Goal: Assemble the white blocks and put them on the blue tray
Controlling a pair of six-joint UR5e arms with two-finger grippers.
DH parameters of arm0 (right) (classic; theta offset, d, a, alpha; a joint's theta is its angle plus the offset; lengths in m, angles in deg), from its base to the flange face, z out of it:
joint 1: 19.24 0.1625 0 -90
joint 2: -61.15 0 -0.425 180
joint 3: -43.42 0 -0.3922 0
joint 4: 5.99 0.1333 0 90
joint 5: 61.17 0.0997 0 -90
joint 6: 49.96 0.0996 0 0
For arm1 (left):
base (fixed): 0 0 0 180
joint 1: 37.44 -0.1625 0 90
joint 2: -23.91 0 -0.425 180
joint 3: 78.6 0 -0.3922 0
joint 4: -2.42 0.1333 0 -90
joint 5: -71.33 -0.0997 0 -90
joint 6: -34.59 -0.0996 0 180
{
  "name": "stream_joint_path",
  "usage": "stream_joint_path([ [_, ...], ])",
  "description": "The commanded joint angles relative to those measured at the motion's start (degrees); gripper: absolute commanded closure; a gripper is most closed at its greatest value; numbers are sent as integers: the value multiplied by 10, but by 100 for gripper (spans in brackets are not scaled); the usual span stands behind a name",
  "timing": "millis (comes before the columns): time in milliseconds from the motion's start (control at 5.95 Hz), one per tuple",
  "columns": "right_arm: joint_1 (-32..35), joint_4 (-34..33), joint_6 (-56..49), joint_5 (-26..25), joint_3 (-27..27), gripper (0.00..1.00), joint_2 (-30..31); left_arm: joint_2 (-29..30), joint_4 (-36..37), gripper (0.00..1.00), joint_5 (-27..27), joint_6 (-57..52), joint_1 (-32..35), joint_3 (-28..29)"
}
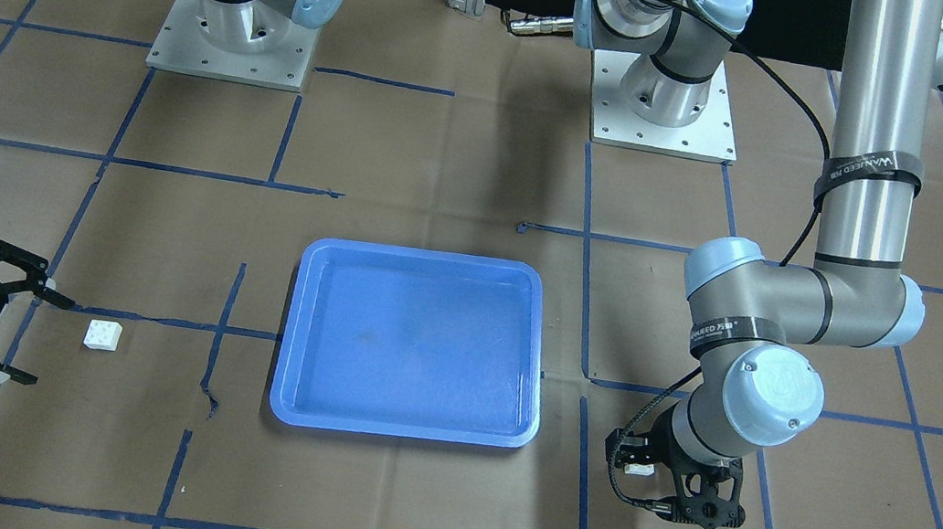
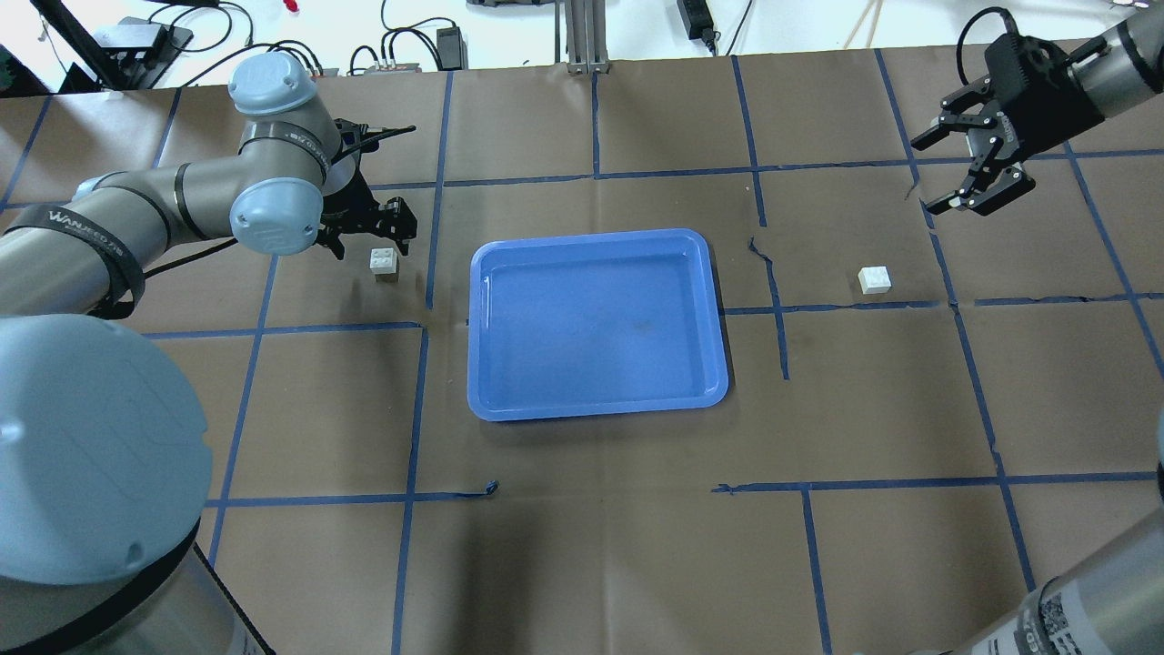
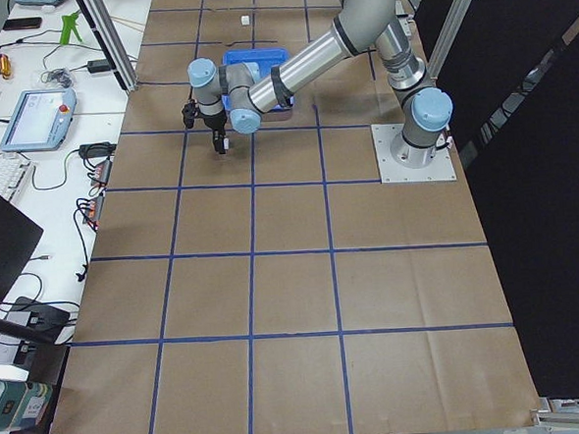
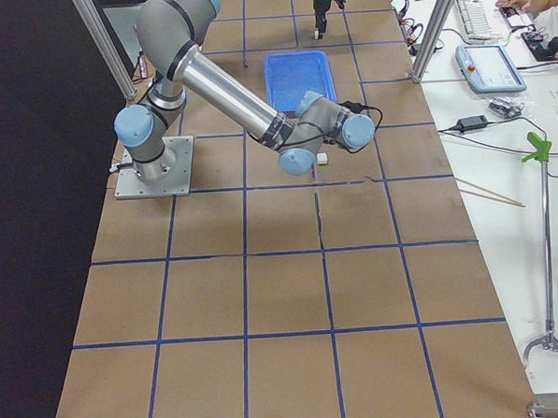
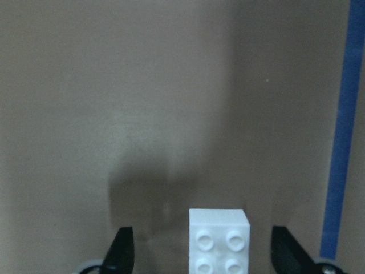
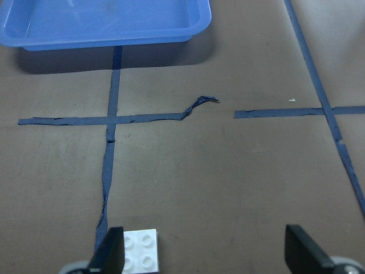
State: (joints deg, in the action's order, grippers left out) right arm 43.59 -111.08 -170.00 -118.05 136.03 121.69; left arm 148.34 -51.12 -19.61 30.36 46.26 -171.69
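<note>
One white block [image 2: 384, 263] lies on the table left of the blue tray [image 2: 473, 364]. My left gripper [image 2: 373, 244] is open and low over it. In the left wrist view the block [image 5: 219, 241] sits between the two fingertips [image 5: 121, 251], touching neither. The other white block [image 2: 874, 279] lies right of the tray. My right gripper [image 2: 973, 173] is open and empty, up and away from that block. In the right wrist view this block [image 6: 140, 251] is near one fingertip [image 6: 108, 257]. The tray [image 1: 284, 349] holds nothing.
Brown paper with blue tape grid lines covers the table. Loose, curled bits of tape [image 6: 197, 105] lie between the tray and the right-hand block. The two arm bases [image 1: 232, 28] stand at the robot's side of the table.
</note>
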Motion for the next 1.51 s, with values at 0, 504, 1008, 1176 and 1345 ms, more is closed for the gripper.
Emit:
stream_joint_path([
  [0, -1, -15, -2, -2, 17, 0, -26, -3, -1, 97, 1, -5, -1, 2],
  [504, -6, -7, -5, -11, 23, 0, -25, -73, -10, 100, 67, -178, 29, -29],
  [1008, -10, -13, -60, -11, 58, 0, -24, -90, -2, 100, 60, -407, 160, -39],
  [1176, -10, -13, -62, -10, 58, 0, -24, -80, 5, 100, 60, -490, 189, -39],
  [1345, -10, -14, -61, -10, 58, 7, -25, -65, 6, 99, 60, -591, 203, -40],
])
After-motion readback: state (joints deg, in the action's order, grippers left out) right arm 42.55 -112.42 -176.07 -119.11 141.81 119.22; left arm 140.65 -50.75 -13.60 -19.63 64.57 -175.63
